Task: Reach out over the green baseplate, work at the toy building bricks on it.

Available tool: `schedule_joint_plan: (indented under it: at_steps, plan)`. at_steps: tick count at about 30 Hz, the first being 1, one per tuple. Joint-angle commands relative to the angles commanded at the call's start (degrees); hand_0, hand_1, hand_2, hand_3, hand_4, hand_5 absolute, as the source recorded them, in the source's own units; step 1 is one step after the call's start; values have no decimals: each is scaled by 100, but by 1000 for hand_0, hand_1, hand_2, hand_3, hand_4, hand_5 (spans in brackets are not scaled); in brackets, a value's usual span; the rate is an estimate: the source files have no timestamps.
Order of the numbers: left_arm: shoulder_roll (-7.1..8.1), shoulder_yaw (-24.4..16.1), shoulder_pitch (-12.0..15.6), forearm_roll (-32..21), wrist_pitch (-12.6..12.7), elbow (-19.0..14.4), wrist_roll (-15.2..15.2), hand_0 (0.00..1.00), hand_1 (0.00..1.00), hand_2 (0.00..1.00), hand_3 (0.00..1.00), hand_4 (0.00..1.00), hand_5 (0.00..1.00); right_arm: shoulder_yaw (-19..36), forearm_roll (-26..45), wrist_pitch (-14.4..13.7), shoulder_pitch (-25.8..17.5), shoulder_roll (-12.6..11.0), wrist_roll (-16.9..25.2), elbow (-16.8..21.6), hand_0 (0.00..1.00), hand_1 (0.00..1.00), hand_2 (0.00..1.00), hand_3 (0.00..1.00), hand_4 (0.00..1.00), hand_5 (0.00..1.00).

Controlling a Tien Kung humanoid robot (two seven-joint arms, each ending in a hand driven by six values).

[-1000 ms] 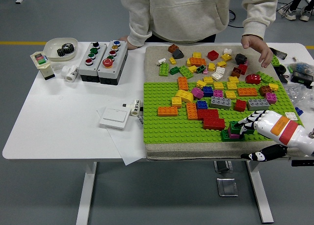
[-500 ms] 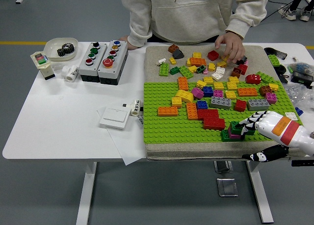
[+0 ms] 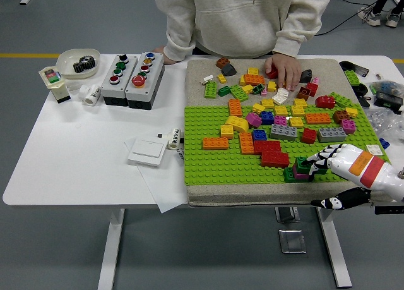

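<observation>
The green baseplate (image 3: 214,160) lies on a beige mat (image 3: 199,72) at the right half of the white worktop (image 3: 82,151), and many toy bricks are spread over its far part and on the mat behind it. At its near right corner stands a small stack of bricks (image 3: 298,169) — dark green with a magenta piece in it. These bricks look light, stiff and smooth, so they probably slip easily between fingers; the best place to take hold seems to be the two flat side walls, not the studs on top.

The right hand (image 3: 328,158) reaches in from the right, its fingers curled over the stack but not grasping it. The left hand is not in view.

A person's hand (image 3: 285,70) rests on the loose bricks at the far side — near a red brick (image 3: 272,71).
</observation>
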Motion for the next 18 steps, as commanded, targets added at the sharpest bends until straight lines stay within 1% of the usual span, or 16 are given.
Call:
schedule_joint_plan:
  at_steps: [18]
  plan:
    - [3,-34,3,80,8,2,55,633,734,720,565,607,614,7,-18,-5,-51,-50,0,44,659,647,666,525,884,631]
